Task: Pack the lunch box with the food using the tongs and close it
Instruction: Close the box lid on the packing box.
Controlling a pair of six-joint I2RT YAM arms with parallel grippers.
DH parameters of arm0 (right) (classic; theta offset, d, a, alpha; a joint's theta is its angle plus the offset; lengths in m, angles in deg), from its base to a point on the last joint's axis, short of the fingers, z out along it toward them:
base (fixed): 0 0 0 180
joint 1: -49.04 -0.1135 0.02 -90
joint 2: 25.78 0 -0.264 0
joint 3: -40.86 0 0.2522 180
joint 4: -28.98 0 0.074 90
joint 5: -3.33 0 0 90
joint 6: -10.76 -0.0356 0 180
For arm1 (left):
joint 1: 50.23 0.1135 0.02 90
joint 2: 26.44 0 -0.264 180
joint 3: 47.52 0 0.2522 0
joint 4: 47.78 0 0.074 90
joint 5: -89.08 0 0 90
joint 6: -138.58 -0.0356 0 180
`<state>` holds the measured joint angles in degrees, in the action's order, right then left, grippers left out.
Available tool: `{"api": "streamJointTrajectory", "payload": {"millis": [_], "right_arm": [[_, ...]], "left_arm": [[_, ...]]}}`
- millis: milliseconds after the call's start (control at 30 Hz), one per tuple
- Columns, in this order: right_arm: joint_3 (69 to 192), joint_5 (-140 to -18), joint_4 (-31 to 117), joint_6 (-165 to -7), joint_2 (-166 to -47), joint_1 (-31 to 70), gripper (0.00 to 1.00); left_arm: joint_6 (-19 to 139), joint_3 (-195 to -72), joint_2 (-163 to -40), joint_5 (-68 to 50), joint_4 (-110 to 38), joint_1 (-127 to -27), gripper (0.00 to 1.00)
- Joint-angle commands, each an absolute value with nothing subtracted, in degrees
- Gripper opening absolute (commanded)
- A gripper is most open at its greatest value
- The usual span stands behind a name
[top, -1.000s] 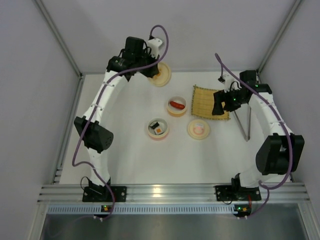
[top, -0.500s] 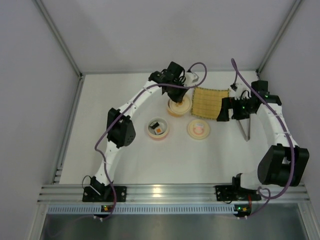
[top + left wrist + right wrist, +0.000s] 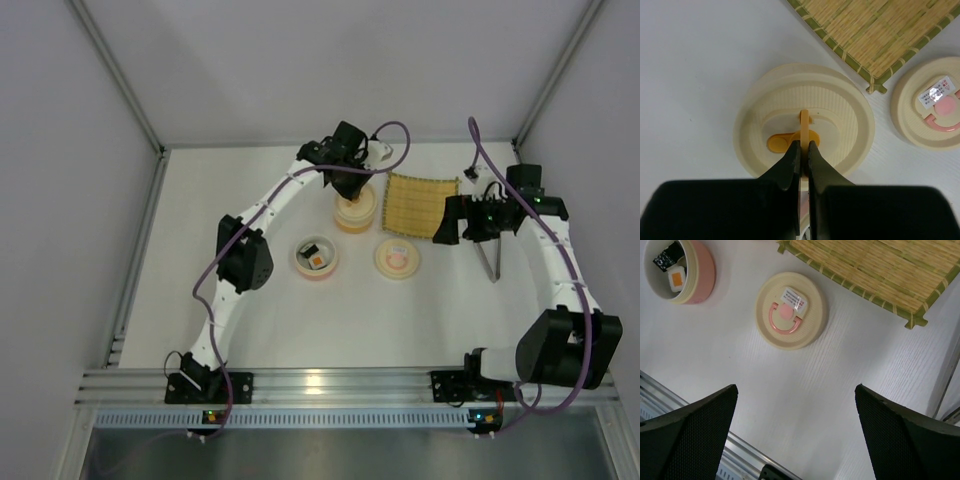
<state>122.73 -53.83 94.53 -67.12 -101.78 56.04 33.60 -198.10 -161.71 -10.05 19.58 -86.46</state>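
One lid (image 3: 840,115) pinched by left end effector (image 3: 803,145), right end effector (image 3: 795,390) gaping

Bamboo mat (image 3: 420,203): square, woven yellow slats, green-bound edge. Lies flat on white surface (image 3: 250,310), right of centre toward far side, slightly askew. Ribbed aluminium rail (image 3: 330,383) along near edge. Pale grey walls (image 3: 60,200) around.

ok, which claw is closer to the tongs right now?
Right. The right claw hangs open at the bamboo mat's right edge, close beside the tongs. The left claw is off the mat's opposite edge, shut on the orange lid's handle.
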Motion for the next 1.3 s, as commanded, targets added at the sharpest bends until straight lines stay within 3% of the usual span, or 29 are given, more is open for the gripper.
{"api": "streamJointTrajectory", "payload": {"millis": [0,600,933,1167,1267], "right_arm": [[122.3,-52.4,91.3,-67.5,-99.6,56.8,0.99],[121.7,-51.4,90.9,-67.3,-100.6,56.8,0.99],[121.0,-51.0,90.4,-67.6,-100.7,56.8,0.99],[120.8,-50.8,90.3,-67.6,-100.8,56.8,0.99],[120.9,-50.7,90.4,-67.6,-100.7,56.8,0.99]], "left_arm": [[33.0,-201.4,-163.3,-8.3,16.7,-86.5,0.0],[32.9,-201.3,-166.5,-7.2,14.8,-86.5,0.01],[33.7,-201.5,-166.1,-8.5,13.4,-86.7,0.14],[34.6,-201.3,-166.7,-9.6,13.5,-86.7,0.41],[34.6,-200.8,-166.8,-10.2,14.3,-86.7,0.45]]}}
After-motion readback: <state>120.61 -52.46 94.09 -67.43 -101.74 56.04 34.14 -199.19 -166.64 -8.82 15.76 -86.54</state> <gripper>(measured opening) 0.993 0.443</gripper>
